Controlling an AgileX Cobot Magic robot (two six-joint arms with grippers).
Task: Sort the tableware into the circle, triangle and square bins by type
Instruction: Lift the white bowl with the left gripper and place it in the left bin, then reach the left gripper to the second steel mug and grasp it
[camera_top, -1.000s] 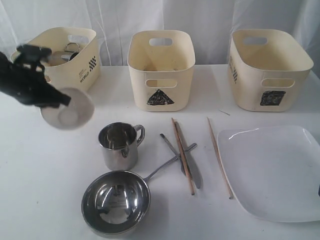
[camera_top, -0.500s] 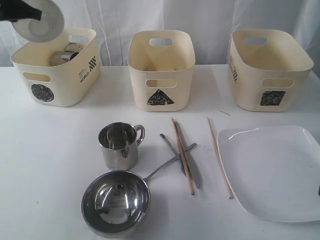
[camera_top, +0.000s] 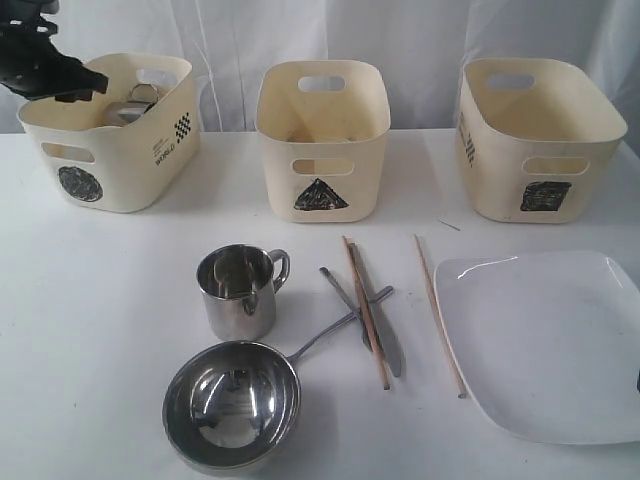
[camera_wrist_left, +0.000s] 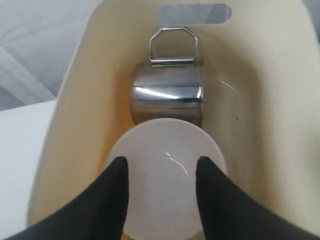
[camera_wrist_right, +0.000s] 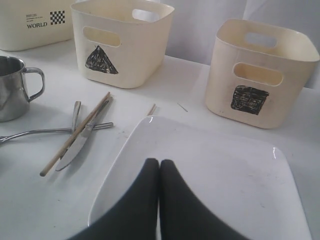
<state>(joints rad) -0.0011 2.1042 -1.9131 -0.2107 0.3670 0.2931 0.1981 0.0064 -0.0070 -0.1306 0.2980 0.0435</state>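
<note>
Jaws of left gripper (camera_wrist_left: 161, 167) parted over small white bowl (camera_wrist_left: 165, 142) inside circle bin (camera_wrist_left: 272, 125); drop-off judged done, upward withdrawal required

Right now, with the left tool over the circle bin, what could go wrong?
The left tool hangs open over the small white bowl inside the circle bin; a crooked lift might hook the bowl's rim or the bin's wall. The bowl seems to rest against the steel mug lying on its side, so either could shift or roll.
</note>
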